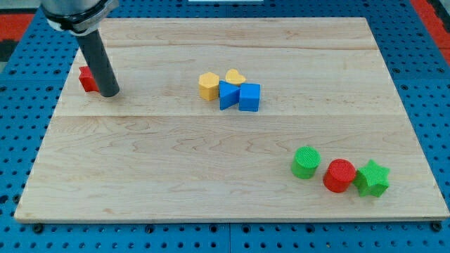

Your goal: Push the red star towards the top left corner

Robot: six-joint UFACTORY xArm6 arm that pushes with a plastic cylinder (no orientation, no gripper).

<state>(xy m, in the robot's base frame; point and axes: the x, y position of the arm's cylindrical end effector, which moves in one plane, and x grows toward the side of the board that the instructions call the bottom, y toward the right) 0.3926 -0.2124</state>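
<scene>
My tip (109,92) sits low on the pale wooden board (211,169), pressed against the right side of the small red star-shaped block (87,79), which the rod partly hides near the view's left edge, in the upper part of the board. There is no claw on this rig to release or clench, just the bare dark rod, so contact alone does the work.

The star is already well over to the left; what remains, as I judge it, is a short run toward the view's top. From here the tip stands to the star's right and slightly below, so a straight push would send it mostly left and off the board's edge. I would slip the tip round beneath the star first, then push upward with only a slight leftward lean, keeping the contact centred so the block does not spin away.

The cluster of yellow hexagonal block (207,86), yellow heart block (235,76), blue triangular block (228,95) and blue cube (249,97) lies well apart at mid-board, no obstacle.
</scene>
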